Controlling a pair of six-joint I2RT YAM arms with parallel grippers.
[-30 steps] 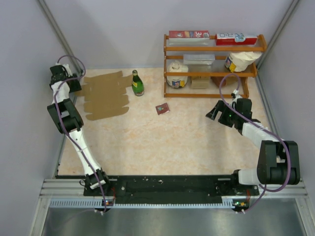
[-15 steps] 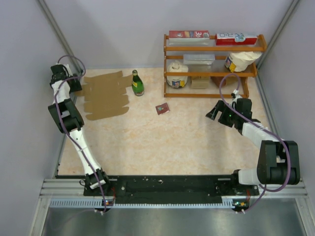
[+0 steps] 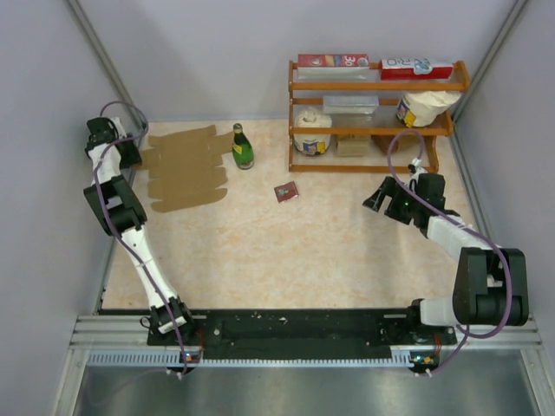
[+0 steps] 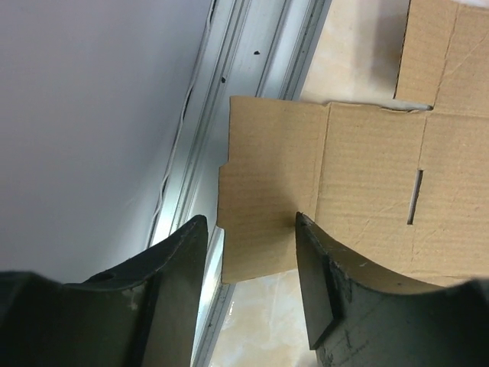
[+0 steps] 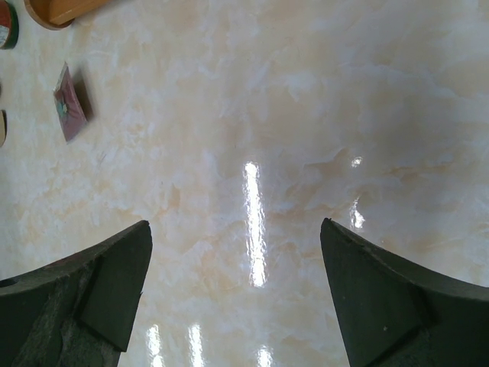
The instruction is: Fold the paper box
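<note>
The paper box [image 3: 186,169] lies as a flat brown cardboard sheet at the far left of the table. My left gripper [image 3: 130,152] is at the sheet's left edge, by the wall. In the left wrist view its fingers [image 4: 250,218] stand open on either side of an end flap of the paper box [image 4: 275,176]. That flap reaches over the metal rail, and the right fingertip overlaps the cardboard. My right gripper [image 3: 375,198] hovers over bare table at the right. Its jaws [image 5: 237,225] are wide open with nothing between them.
A green bottle [image 3: 242,147] stands just right of the sheet. A small dark-red card [image 3: 285,191] lies mid-table, seen also as the card [image 5: 69,112] in the right wrist view. A wooden shelf [image 3: 373,113] with printed cartons and tubs stands at the back right. Walls close in on both sides.
The left gripper's jaws have narrowed around the flap, and the wrist has shifted slightly toward the left wall. The right arm has not moved.
</note>
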